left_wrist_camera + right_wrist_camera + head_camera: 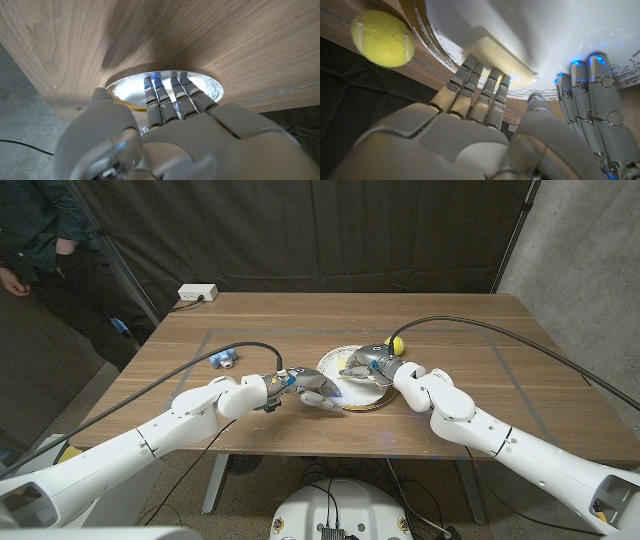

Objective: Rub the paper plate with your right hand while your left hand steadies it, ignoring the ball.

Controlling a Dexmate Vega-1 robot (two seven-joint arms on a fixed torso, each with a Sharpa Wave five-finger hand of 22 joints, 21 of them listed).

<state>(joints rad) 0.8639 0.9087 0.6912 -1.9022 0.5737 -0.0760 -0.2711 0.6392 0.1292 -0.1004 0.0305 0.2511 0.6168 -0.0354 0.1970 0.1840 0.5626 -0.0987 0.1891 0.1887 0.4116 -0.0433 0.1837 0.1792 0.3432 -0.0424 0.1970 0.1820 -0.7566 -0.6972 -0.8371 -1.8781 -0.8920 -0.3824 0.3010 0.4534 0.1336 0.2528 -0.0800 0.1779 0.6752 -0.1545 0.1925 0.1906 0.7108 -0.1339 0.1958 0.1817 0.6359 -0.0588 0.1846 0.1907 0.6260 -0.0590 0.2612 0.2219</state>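
A: So, how far is the work now, in your opinion?

B: Both contacts are already made, I think. The left robot hand (305, 387) has its fingers stretched out over the near rim of the paper plate (337, 361), and they seem to press on it, so the plate is steadied. It grips nothing; the fingers are straight and close together.

A: And the right robot hand (368, 365)?

B: It is on the plate also, on the side opposite to the left one. In the right wrist view, its fingers (479, 95) press a pale yellow sponge (501, 64) against the white inside of the plate. I judge that it holds this sponge, though the thumb side of the grip is not clear to me.

A: Where is the plate exactly?

B: It lies on the bench (470, 380), between the two robot hands and under the fingertips of both. The left fingertips are just beside the sponge, with a little gap.

A: And the ball (397, 345)?

B: It is yellow and sits just behind the right robot hand, near the far rim of the plate. Nothing touches it, which is correct.

A: What is left, then?

B: The rubbing itself. One moment cannot show how much is done. The plate looks clean and white to me.
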